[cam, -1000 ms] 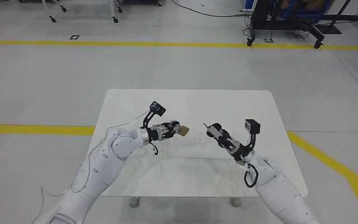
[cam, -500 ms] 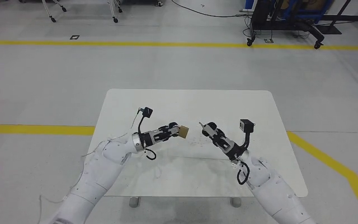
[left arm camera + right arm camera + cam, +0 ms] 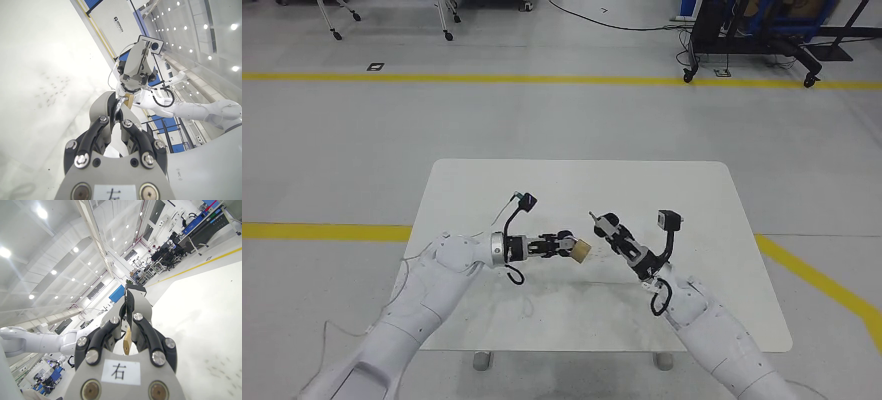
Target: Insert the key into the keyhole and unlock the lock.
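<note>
Top view: set high over the table (image 3: 682, 190), aimed down and slightly forward, taking in the whole tabletop and the floor (image 3: 562, 120) beyond; far from the lock (image 3: 582, 250), small near mid-table.

Left wrist view: fixed just behind the left gripper (image 3: 117, 106), aimed along its fingers (image 3: 100, 108), past the lock, toward the right arm (image 3: 189, 111) and the ceiling (image 3: 198, 28); very near the lock.

Right wrist view: fixed just behind the right gripper (image 3: 128, 294), aimed along its fingers (image 3: 140, 302), over the lock, toward the left arm (image 3: 37, 340) and the ceiling; likewise very near.

Wrist views facing one another across the lock. Shared by all three: the lock and the tabletop beside it.
</note>
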`<state>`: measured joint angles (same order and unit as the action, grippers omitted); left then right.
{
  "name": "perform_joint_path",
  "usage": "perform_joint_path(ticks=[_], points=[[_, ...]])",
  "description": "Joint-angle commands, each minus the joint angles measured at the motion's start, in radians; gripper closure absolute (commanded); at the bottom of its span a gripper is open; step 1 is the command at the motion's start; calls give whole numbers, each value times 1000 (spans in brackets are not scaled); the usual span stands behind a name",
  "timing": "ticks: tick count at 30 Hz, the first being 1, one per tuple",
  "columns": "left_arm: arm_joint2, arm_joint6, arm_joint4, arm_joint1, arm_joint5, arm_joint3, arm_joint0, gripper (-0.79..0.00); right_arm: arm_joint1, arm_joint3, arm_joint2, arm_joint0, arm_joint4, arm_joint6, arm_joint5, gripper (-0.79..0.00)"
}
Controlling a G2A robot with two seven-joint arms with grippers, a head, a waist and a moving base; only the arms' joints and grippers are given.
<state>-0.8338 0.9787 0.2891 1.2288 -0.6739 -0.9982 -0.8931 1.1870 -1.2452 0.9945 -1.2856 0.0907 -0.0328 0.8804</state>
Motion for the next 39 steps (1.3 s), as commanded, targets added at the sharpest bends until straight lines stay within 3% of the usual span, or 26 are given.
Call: perform_joint_path(ticks=[1,8,16,22,26,29,32,37,39], points=[[7,0,16,6,-5,18,9,0,6,16,-15,10,-5,-18,8,0],[20,12,91,27,50,65,57,0,-1,53,-13,24,-64,-153,91,0],[42,16,187,61,181,148,113,0,-19,14,94,-19,-58,-89,95,0],[42,16,187,61,181,148,113,0,-19,14,94,-19,-58,-89,95,0],[24,24,289,64,250,119,70,0,-19,5,94,-23,-61,-90,83,0],[28,38,311,70,373,137,87,0,-26,-22,138,-36,33,-78,53,0],[52,32,294,82,541,166,130,0,-46,-51,213,-67,150,-98,121,0],[91,63,277,110,613,205,191,0,-83,-154,401,-139,361,-101,106,0],[92,69,286,112,619,210,192,0,-83,-154,401,-139,361,-101,106,0]])
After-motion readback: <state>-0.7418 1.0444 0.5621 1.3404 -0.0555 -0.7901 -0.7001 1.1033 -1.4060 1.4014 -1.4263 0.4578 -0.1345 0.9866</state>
